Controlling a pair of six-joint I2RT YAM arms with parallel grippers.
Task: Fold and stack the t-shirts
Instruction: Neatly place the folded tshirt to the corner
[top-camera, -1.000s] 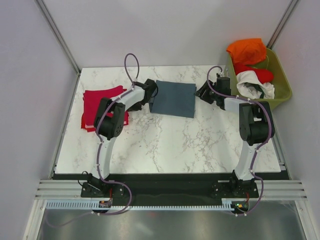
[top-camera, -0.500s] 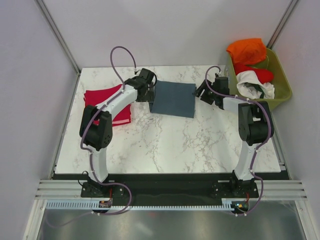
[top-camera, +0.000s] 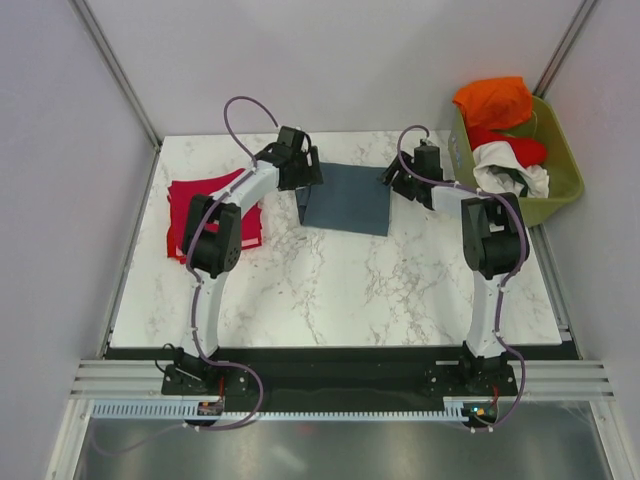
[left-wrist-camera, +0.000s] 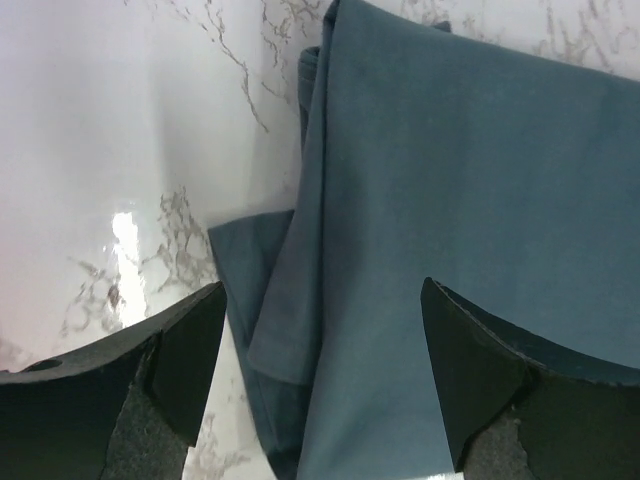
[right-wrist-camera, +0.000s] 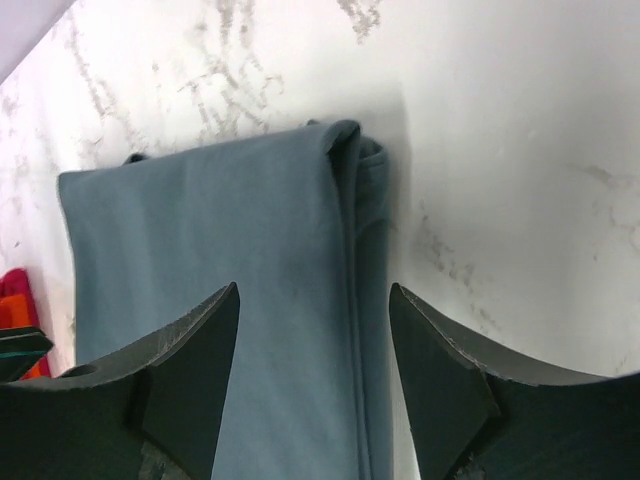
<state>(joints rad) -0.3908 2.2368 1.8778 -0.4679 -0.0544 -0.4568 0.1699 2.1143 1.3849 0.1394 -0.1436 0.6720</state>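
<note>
Your blue tee (top-camera: 347, 198) lies folded at upper centre of the counter (top-camera: 330, 290). The left gripper (left-wrist-camera: 320, 340) and right gripper (right-wrist-camera: 312, 320) gape over its side edges, holding nothing. Pinch only the top layer and the fold will likely spill open before reaching the red tee (top-camera: 185, 200) at left.

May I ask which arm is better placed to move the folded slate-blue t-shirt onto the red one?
Likely left: the left gripper, open, straddles the edge of the slate-blue t-shirt nearest the folded red t-shirt.

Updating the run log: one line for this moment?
left end effector: open, at left edge of slate blue-grey folded cotton t-shirt | right end effector: open, at right edge
</note>
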